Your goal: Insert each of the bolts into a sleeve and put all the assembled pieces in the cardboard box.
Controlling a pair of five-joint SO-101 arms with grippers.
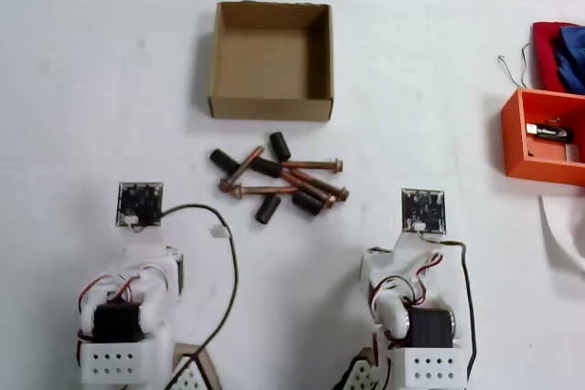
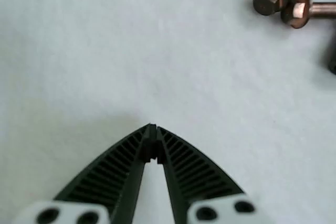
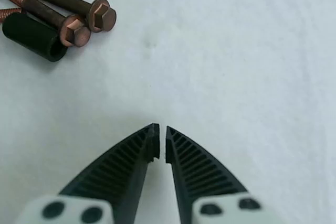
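Observation:
Several copper bolts (image 1: 306, 182) and black sleeves (image 1: 268, 208) lie mixed in a pile at the table's middle, just in front of the open cardboard box (image 1: 271, 107), which holds nothing. Both arms sit at the near edge, short of the pile. My left gripper (image 2: 152, 127) is shut with nothing in it over bare table; two bolt heads (image 2: 296, 11) lie ahead of it to one side. My right gripper (image 3: 161, 128) is slightly open, holding nothing, with two bolts (image 3: 76, 30) and a sleeve (image 3: 34, 38) ahead of it.
An orange bin (image 1: 526, 157) and red and blue cloth (image 1: 558, 52) sit at the right edge. A black cable (image 1: 228, 253) loops on the table beside the left arm. The white table (image 1: 91, 89) has room on both sides of the box.

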